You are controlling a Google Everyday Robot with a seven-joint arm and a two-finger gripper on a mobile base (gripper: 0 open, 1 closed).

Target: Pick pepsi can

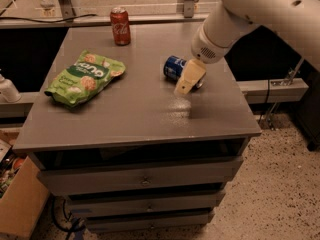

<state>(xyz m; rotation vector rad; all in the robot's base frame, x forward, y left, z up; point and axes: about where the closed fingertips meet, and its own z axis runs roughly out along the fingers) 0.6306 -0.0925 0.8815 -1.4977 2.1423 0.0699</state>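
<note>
Grey drawer cabinet (125, 129) is filling most of the view and is carrying everything on its flat top. Speckled floor is showing to its right, and a cardboard box (20, 204) is sitting low at its left.

White arm (260, 9) is reaching in from the upper right, angling down over the right half of the top.

Green snack bag (85, 77) is lying flat on the left half, well apart from the arm. It is playing no part here.

Red cola can (120, 26) is standing upright near the back edge, also well apart. It is not the target.

Pepsi can (174, 67) is lying on its side on the right-centre of the top, with its blue body and one silver end showing. It is resting on the surface, not lifted.

Gripper (186, 81), cream-coloured, is hanging just in front of the can's right part and overlapping it in this view, its tip pointing down toward the cabinet top. It is open, but I cannot tell whether it is touching the can.

Progress, as a judgement: the approach is looking nearly complete, with the gripper at the can. No grasp is showing, so the closing on the can and the lift clear of the top are remaining.
</note>
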